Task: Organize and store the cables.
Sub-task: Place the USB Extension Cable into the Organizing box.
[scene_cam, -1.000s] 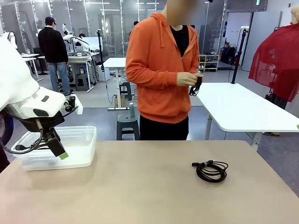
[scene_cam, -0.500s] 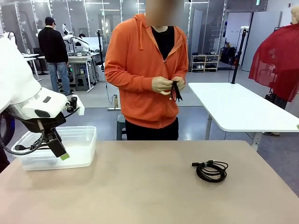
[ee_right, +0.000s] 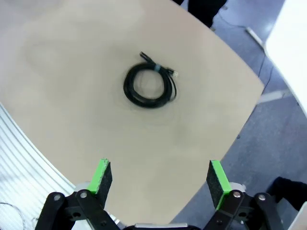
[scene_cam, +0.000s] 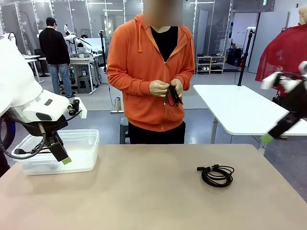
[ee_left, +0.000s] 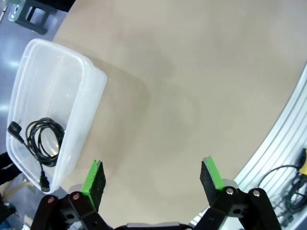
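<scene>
Coiled cable (scene_cam: 217, 175) on open tabletop (scene_cam: 144, 196), clear of its edges; left fingers (ee_left: 96, 184) and right fingers (ee_right: 103, 178) spread.

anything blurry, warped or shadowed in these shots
Front view: the right arm at the right edge is smeared by blur, the rest is sharp. Left wrist view: wide-angle bending curves the table edge, and the bin casts a soft shadow. Right wrist view: same curving, and the cable is softened by motion blur.
</scene>
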### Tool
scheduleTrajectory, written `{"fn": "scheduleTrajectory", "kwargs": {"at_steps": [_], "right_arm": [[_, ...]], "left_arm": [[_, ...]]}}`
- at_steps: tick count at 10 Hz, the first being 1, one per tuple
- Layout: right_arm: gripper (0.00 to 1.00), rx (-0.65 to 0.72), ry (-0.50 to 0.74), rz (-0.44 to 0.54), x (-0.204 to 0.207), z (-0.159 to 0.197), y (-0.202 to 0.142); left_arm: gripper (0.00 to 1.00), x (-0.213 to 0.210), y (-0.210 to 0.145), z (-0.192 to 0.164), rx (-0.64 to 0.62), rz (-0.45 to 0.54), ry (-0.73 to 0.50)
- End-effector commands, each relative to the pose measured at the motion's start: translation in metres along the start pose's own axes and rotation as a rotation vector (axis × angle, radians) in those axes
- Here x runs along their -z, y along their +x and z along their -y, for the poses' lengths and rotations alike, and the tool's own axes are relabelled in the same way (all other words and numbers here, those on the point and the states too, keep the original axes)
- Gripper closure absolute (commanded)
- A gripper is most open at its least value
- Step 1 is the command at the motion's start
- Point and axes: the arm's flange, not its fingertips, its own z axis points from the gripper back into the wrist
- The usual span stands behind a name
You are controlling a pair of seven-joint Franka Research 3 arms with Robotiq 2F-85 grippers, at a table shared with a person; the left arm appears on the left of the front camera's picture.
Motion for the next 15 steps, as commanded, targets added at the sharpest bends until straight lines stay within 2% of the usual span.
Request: {"fn": "scheduleTrajectory", "kwargs": {"at_steps": [1,4,9,11,12,13,15], "right_arm": [[0.0,-0.051,-0.052,-0.05,0.018,0.006,0.05],[0.0,-0.09,-0.08,-0.066,0.055,-0.006,0.085],[0.0,-0.121,-0.041,-0.054,0.053,-0.011,0.081],[0.0,-0.088,-0.07,-0.025,0.051,0.005,0.082],[0.0,-0.117,-0.022,-0.031,0.059,0.012,0.086],[0.0,-0.129,-0.053,-0.051,0.072,0.019,0.094],[0.0,-0.188,0.005,-0.049,0.092,0.03,0.109]], "left_arm": [[0.0,0.0,0.001,-0.001,0.008,-0.006,0.011],[0.0,0.0,0.001,-0.001,0.008,-0.006,0.011],[0.0,0.0,0.0,0.0,0.0,0.0,0.0],[0.0,-0.034,-0.015,0.0,0.023,0.094,0.0],[0.0,-0.048,-0.023,0.003,0.028,0.16,-0.025],[0.0,-0.057,-0.033,0.007,0.043,0.225,-0.056],[0.0,-0.076,-0.053,0.014,0.017,0.247,-0.034]]}}
